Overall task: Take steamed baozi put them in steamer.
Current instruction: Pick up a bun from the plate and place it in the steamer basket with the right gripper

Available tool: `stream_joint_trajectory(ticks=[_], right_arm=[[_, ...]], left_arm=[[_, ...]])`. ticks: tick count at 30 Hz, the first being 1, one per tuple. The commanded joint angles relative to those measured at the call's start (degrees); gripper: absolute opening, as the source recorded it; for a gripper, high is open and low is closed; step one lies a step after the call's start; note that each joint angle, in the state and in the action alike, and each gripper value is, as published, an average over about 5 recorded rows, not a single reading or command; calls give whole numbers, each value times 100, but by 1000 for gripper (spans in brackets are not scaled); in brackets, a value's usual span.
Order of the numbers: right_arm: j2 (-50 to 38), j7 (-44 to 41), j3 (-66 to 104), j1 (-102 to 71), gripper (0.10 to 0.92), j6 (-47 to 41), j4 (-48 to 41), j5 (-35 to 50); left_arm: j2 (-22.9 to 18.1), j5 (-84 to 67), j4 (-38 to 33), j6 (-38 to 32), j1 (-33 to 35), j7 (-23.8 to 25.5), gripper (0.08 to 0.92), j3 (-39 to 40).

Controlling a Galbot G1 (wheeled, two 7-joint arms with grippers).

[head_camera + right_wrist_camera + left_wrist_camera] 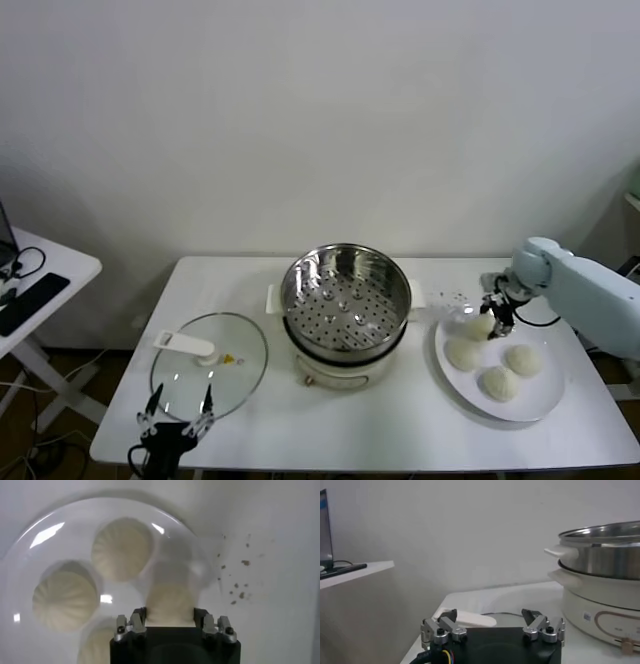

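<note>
Over the white plate (540, 405) at the table's right, my right gripper (495, 315) (170, 617) is shut on one cream-white steamed baozi (481, 325) (170, 597), a finger pressed on each side. Three more baozi (462, 353) (522, 359) (500, 382) lie on the plate; in the right wrist view they show as pleated buns (122, 547) (65, 600) (95, 647). The steel steamer (345, 290) (605, 550) stands mid-table with nothing on its perforated bottom. Parked at the table's near left edge, my left gripper (178, 405) (490, 616) is open and holds nothing.
A glass lid (210, 365) with a white handle (470, 619) lies flat left of the steamer, just beyond the left gripper. Dark crumbs (240, 585) dot the table beside the plate. A side table (40, 275) with a dark device stands at the far left.
</note>
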Motion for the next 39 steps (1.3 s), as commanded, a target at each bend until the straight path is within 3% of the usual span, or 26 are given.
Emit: stream_joint_trajectory(ticks=[1, 7, 13, 19, 39], right_arm=[[-49, -79, -1387, 2186, 627, 619, 1002, 637], [408, 99, -1838, 3251, 628, 947, 1570, 1039], [1076, 595, -1875, 3353, 628, 2180, 1785, 1308], [1748, 897, -2055, 3148, 642, 2854, 1920, 1339], [3631, 603, -2484, 2229, 653, 4252, -704, 253]], left_arm=[[17, 33, 17, -29, 31, -33, 823, 13], [18, 46, 20, -56, -1, -71, 823, -12], [5, 49, 48, -104, -64, -107, 823, -29], [-39, 60, 78, -112, -116, -136, 823, -22], [-92, 47, 170, -111, -226, -153, 823, -61]])
